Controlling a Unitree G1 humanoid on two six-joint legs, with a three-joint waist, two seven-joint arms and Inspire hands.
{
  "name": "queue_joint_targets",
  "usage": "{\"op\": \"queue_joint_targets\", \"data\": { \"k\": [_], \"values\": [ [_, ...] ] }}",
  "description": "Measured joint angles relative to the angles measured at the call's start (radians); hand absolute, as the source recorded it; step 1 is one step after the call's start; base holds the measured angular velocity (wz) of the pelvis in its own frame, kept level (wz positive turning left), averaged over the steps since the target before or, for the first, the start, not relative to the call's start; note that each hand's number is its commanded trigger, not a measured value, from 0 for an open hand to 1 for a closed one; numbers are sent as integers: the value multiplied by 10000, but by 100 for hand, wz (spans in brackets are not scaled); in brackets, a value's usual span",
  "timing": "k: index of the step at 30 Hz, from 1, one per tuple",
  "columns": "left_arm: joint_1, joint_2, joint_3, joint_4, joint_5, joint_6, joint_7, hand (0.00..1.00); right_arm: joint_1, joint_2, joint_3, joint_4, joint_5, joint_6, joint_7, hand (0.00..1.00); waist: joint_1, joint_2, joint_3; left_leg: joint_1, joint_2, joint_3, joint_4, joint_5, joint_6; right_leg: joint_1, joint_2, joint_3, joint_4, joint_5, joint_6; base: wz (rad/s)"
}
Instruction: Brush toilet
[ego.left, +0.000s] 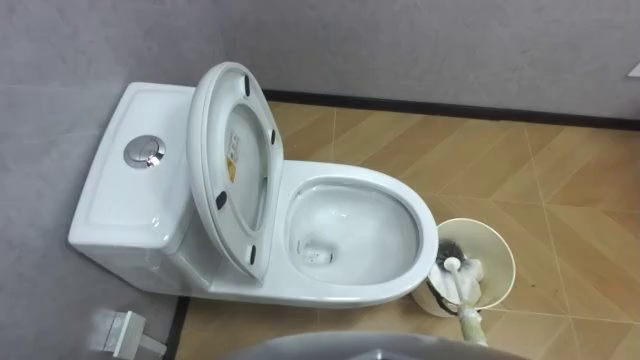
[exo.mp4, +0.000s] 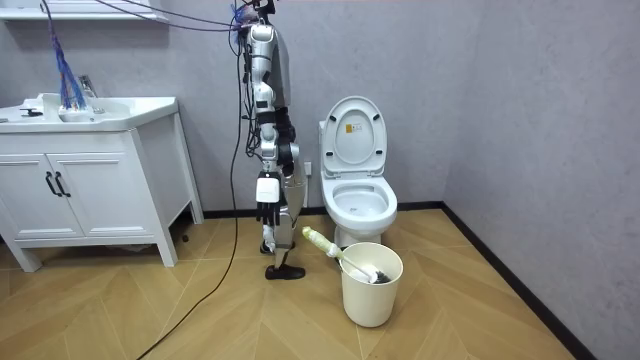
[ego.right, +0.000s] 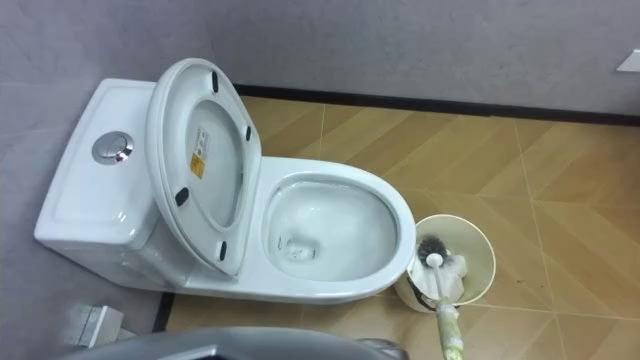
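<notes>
The white toilet (ego.left: 405, 205) stands against the grey wall, its seat and lid (ego.left: 235, 170) raised upright against the tank (ego.left: 120, 205). A little water lies in the bowl. Right of the bowl on the floor is a cream bucket (ego.left: 503, 255). The toilet brush (ego.left: 452, 252) rests in it with its dark bristles down, and its white and green handle (ego.left: 469, 322) leans out over the rim towards me. In the room view I stand beside the toilet, on that view's left, with my right hand (exo.mp4: 266, 212) hanging open at my side, well apart from the brush handle (exo.mp4: 320, 241).
A chrome flush button (ego.left: 143, 152) sits on the tank. A small white fitting (ego.left: 125, 330) is mounted on the wall beside the toilet. A white sink cabinet (exo.mp4: 90, 170) stands at the room view's left. Wooden floor lies open around the bucket (exo.mp4: 371, 290).
</notes>
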Motion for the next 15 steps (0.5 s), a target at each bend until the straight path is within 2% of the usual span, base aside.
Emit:
{"op": "queue_joint_targets", "data": {
  "k": [8,15],
  "values": [
    [-62,-9,-917,-219,-2,149,-85,0,-464,20,187,-22,-392,122,-160,0,-5,8,1,-33,17,-1,-16,-21,-8,-16,31,26,-54,0,0,0],
    [-62,-8,-939,-221,32,149,7,0,-614,31,73,-147,-367,4,-1142,0,-6,7,3,-42,15,-3,-16,-23,-6,34,30,31,-57,-1,0,0]
  ]
}}
